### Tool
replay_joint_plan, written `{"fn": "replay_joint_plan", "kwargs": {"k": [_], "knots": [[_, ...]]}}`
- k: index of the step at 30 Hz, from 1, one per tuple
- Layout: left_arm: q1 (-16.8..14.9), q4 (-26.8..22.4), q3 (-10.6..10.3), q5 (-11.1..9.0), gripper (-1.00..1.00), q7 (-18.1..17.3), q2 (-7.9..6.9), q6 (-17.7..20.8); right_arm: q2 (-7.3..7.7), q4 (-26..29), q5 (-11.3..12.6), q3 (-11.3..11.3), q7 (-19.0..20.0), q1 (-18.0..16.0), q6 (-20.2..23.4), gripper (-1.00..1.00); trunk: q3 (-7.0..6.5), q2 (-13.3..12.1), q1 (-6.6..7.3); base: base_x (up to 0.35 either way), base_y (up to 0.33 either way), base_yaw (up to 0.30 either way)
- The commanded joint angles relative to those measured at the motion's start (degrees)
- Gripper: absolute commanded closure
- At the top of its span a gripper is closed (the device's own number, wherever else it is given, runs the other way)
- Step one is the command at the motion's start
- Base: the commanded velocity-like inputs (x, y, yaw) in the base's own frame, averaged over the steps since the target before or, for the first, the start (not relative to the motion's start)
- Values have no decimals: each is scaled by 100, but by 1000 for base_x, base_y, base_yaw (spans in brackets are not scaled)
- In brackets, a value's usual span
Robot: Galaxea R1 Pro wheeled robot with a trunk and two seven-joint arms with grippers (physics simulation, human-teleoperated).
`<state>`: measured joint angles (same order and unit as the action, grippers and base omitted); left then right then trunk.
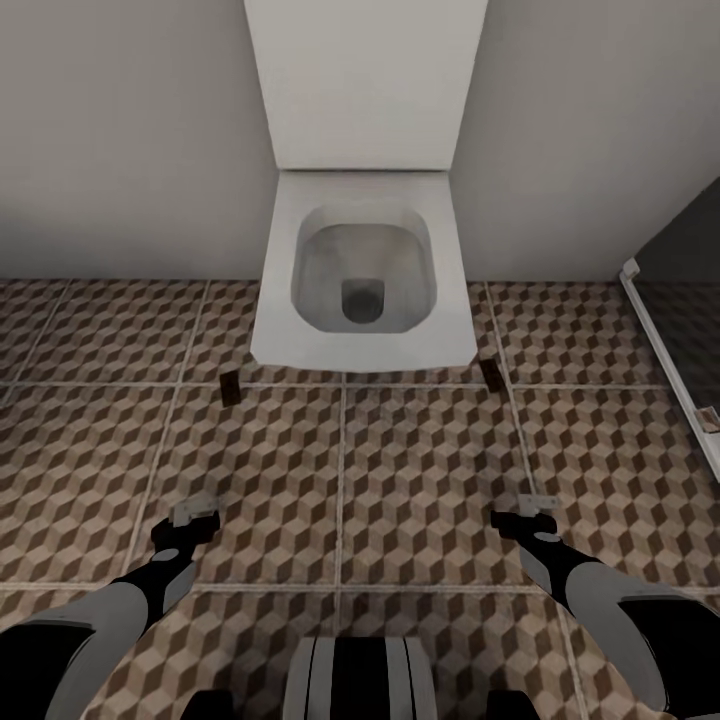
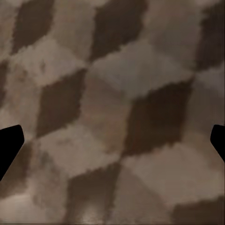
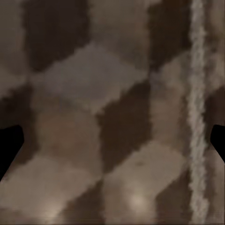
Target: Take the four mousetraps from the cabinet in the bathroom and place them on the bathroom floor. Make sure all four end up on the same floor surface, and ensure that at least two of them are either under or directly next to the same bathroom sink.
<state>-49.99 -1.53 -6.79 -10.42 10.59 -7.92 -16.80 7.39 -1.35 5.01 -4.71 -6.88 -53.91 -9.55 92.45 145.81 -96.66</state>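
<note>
- Head view: a white square-bowled toilet (image 1: 362, 270) with raised lid stands against the pale grey wall (image 1: 120, 130) at 12 o'clock from the robot's trunk.
- The cube-patterned brown, beige and white tiled bathroom floor (image 1: 420, 470) spreads from the wall to the robot's base, with pale grout lines crossing it.
- One small flat dark-brown mousetrap board (image 1: 230, 388) lies on the tiles at about 11 o'clock, just beside the toilet's front left corner; I cannot tell whether it touches the base.
- A second dark-brown mousetrap board (image 1: 491, 374) lies at about 1 o'clock, just beside the toilet's front right corner.
- At 3 o'clock a dark panel with a white frame edge (image 1: 668, 350) runs along the view's right side; a small brownish object (image 1: 708, 419) sits at its rim — too small to identify.
- Left gripper (image 1: 196, 516), black with pale tips, hangs over the tiles at 10 o'clock, well apart from either board. Right gripper (image 1: 535, 510) mirrors it at 2 o'clock.
- Left wrist view adds what the head view cannot resolve: the left gripper's black fingertips (image 2: 9, 145) stand at opposite edges, jaws spread wide, with bare cube-pattern tile between them.
- Right wrist view: the right gripper's black fingertips (image 3: 9, 143) also stand wide apart, empty; a pale grout line (image 3: 197, 112) runs across the tile here — the left wrist view has no such line.
</note>
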Motion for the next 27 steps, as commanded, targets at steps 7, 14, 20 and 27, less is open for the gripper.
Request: {"fn": "replay_joint_plan", "kwargs": {"k": [7, 14, 20, 27], "knots": [[-2, 7, -50, -53, -100, 10, 6, -2, -1, -14, 52, -51, -6, -5, -29, -100, 3, 1, 2, -28, 0, 0], [-2, 11, -50, -56, -100, 23, 12, 7, -1, -14, 52, -50, -6, -5, -29, -100, 3, 1, 2, -7, 0, 0], [-2, 26, -50, -56, -100, 36, 14, 6, -1, -14, 52, -52, -6, -5, -29, -100, 3, 1, 2, -2, 0, 0], [-2, 67, -50, -56, -100, 30, 22, 7, 5, -14, 52, -51, -6, -5, -30, -100, -108, -5, 14, 0, 0, 0]]}}
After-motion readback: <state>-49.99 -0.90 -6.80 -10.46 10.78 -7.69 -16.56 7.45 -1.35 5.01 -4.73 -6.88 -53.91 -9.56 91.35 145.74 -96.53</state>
